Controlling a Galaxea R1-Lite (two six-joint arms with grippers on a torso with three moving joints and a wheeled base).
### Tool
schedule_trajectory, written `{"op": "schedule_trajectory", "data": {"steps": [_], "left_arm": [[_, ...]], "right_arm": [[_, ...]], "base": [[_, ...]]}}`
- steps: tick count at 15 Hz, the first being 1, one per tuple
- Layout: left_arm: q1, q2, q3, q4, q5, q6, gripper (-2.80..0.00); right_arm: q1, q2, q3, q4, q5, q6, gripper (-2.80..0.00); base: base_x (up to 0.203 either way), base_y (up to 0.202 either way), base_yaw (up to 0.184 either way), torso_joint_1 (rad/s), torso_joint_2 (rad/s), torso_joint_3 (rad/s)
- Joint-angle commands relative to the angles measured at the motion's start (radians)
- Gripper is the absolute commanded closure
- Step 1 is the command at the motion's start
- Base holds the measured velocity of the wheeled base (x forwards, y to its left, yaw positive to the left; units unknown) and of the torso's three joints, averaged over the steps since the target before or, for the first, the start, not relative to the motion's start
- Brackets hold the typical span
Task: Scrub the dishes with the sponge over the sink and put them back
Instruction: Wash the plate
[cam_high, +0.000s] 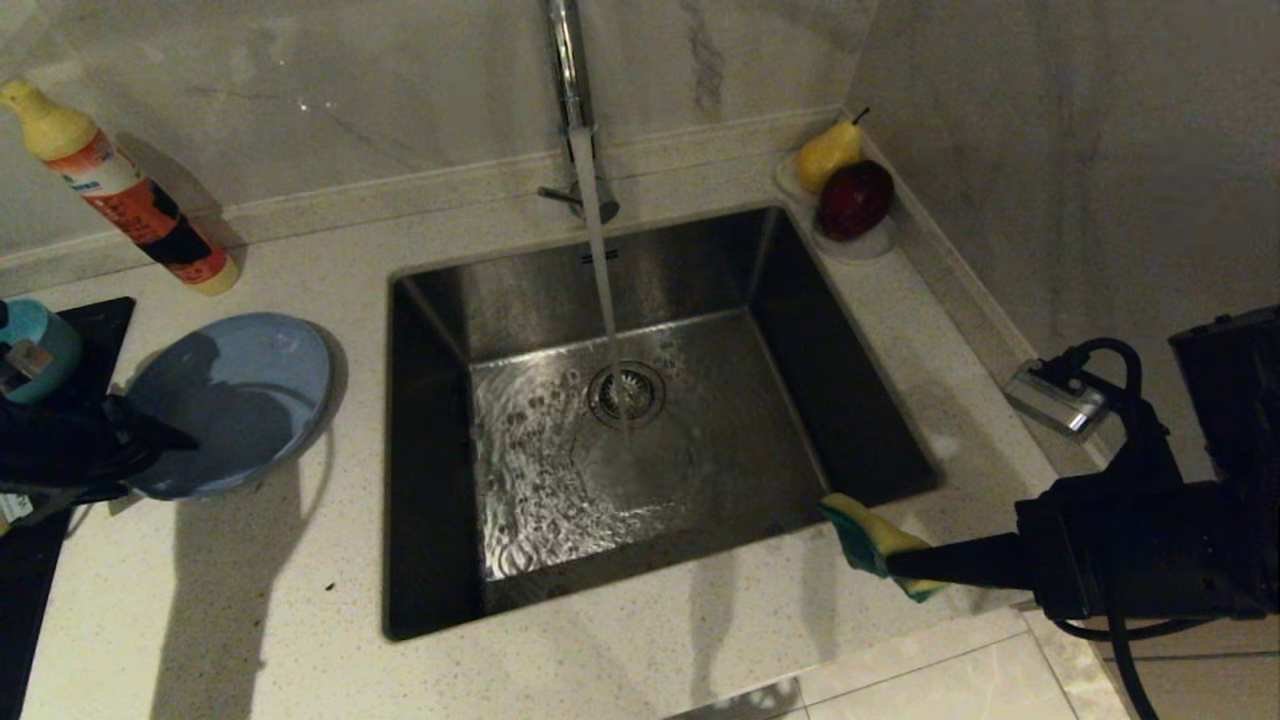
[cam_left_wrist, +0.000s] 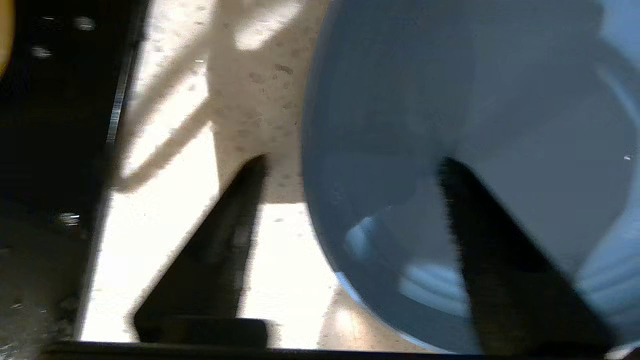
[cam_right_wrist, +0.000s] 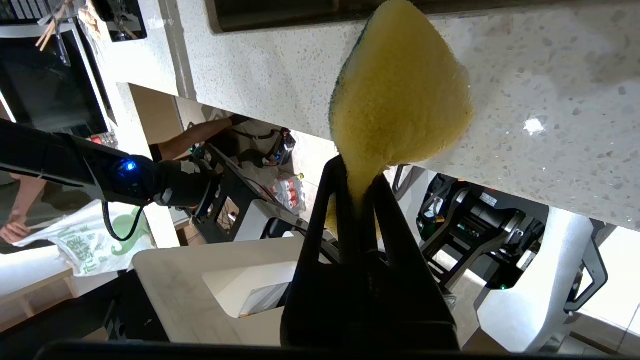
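The light-blue plate (cam_high: 260, 380) (cam_left_wrist: 500, 100) lies on the counter left of the sink (cam_high: 700, 270). My left gripper (cam_high: 170, 438) (cam_left_wrist: 352, 161) is open at its near-left rim. One finger (cam_left_wrist: 235, 225) is over the counter outside the rim, and the other reaches over the plate's inside. A teal-blue bowl (cam_high: 40, 345) sits at the far left, partly hidden by my arm. My right gripper (cam_high: 900, 565) (cam_right_wrist: 357, 170) is shut on the yellow-and-green sponge (cam_high: 868, 535) (cam_right_wrist: 400, 100), held above the counter at the sink's front right corner. Water runs from the tap (cam_high: 570, 80) onto the drain strainer (cam_high: 627, 392).
A bottle with a yellow cap (cam_high: 130, 200) stands by the back wall at the left. A small white dish (cam_high: 880, 243) with a pear and a red fruit stands at the sink's back right corner. A black surface (cam_high: 100, 320) borders the counter on the left.
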Motion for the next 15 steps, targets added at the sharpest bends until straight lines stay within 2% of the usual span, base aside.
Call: {"op": "schedule_trajectory", "data": {"steps": [1,13,15], "left_arm": [[0.003,0.004,0.002,-0.001,0.0,-0.004,0.0],[0.083,-0.002,-0.07,-0.013,-0.012,-0.059,0.0],[0.089,-0.003,-0.101,-0.013,-0.009,-0.094,0.0]], "right_arm": [[0.001,0.006,-0.005,0.001,0.005,0.002,0.0],[0.021,0.018,-0.013,0.001,0.013,0.004,0.0],[0.025,0.013,-0.013,-0.004,0.012,0.004,0.0]], "base": [[0.0,0.0,0.0,0.0,0.0,0.0],[0.0,0.0,0.0,0.0,0.0,0.0],[0.0,0.0,0.0,0.0,0.0,0.0]]}}
